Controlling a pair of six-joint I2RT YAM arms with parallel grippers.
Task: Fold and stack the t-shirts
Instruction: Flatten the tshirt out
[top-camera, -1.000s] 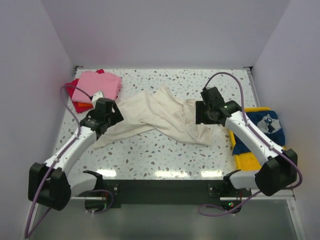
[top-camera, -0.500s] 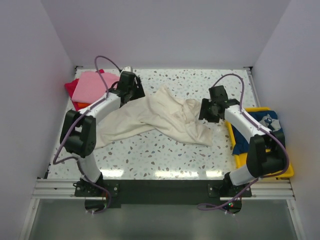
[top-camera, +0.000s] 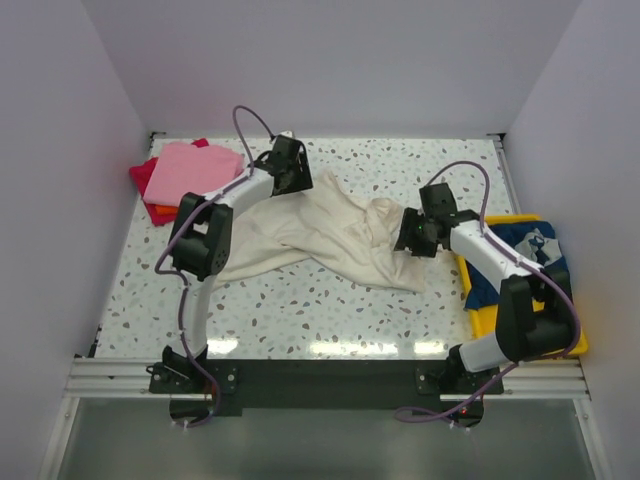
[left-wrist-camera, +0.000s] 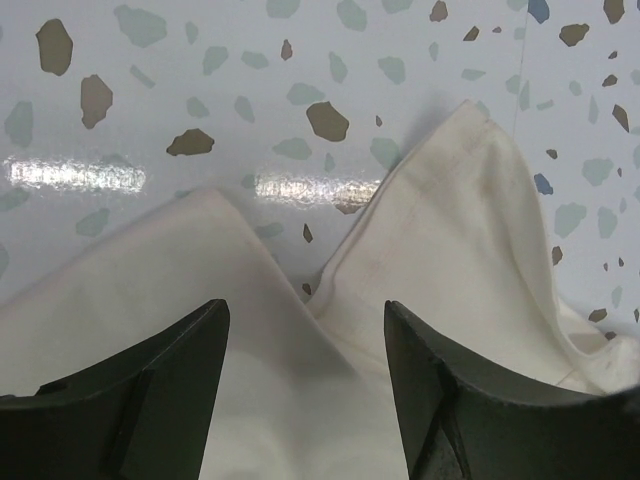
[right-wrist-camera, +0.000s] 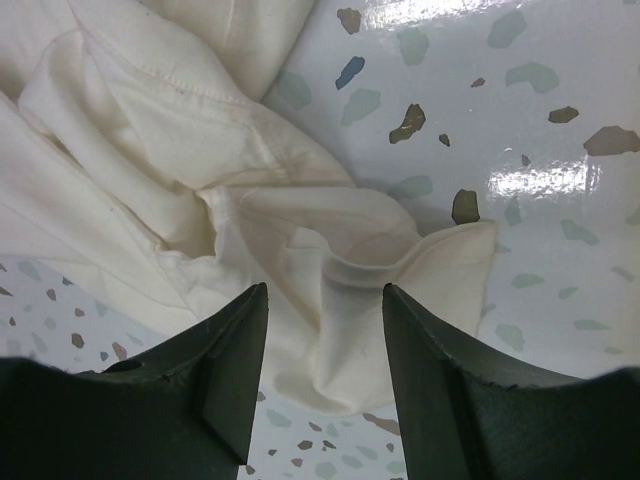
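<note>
Two arms reached out over the speckled table (top-camera: 330, 310), which took up most of the top view. Next in size, the cream t-shirt (top-camera: 320, 235) lay crumpled and twisted across the middle of the table, running from the left front toward the right, with one pointed corner at the far side. The yellow tray (top-camera: 490, 322) sat at the right edge of the table, and the navy t-shirt (top-camera: 540, 250) with its white print lay in it, spilling over the near-left rim. At the far left corner the pink t-shirt (top-camera: 195, 170) lay folded on top of the red one (top-camera: 143, 177) and the orange one (top-camera: 162, 212), close beside the cream shirt.

We saw the left gripper (left-wrist-camera: 305, 315) at the far corner of the cream shirt, its jaws spread apart above the cloth and nothing pinched between them. The right gripper (right-wrist-camera: 325, 295) hung over the bunched right end of the same shirt, near the tray, its jaws likewise apart, with a ridge of folded cloth below the gap and not clamped
</note>
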